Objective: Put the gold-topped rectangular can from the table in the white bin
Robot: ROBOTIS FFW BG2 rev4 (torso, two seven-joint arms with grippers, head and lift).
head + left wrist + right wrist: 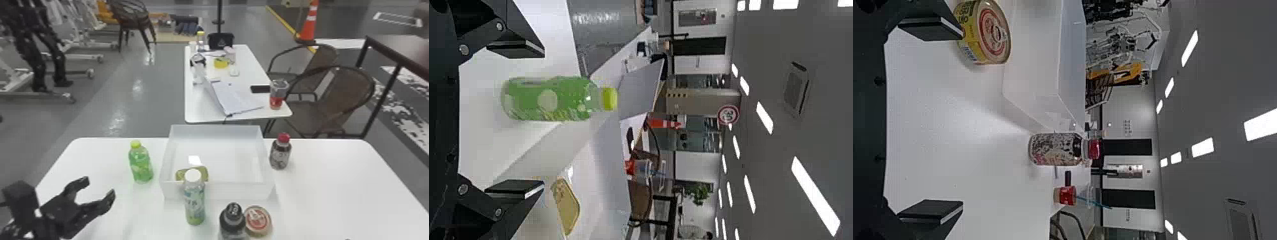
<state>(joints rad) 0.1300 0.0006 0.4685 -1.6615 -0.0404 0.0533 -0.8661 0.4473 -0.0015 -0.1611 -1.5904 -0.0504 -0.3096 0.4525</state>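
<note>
"Where was the can (204, 174)?"

"Inside the bin (220, 191), near the front wall and over to the left, with its gold top showing. The white-capped bottle (194, 204) stood upright outside that wall and hid part of it from the head view."

"And the left gripper (98, 188)?"

"Over the left side of the table (322, 191), its fingers well apart and nothing held. The green bottle (140, 166) stood upright beyond it, left of the bin."

"The right gripper (956, 120) too?"

"Wide open as well, going by its wrist view, with nothing between the fingers."

"What else was on the table?"

"The red-capped bottle (280, 156) was upright just right of the bin. In front of the bin, the black-capped bottle (232, 223) stood right beside the round tin (258, 220). I couldn't tell whether those two touched."

"So the can was clear of both grippers?"

"Yes, it lay in the bin, and neither had hold of it."
</note>
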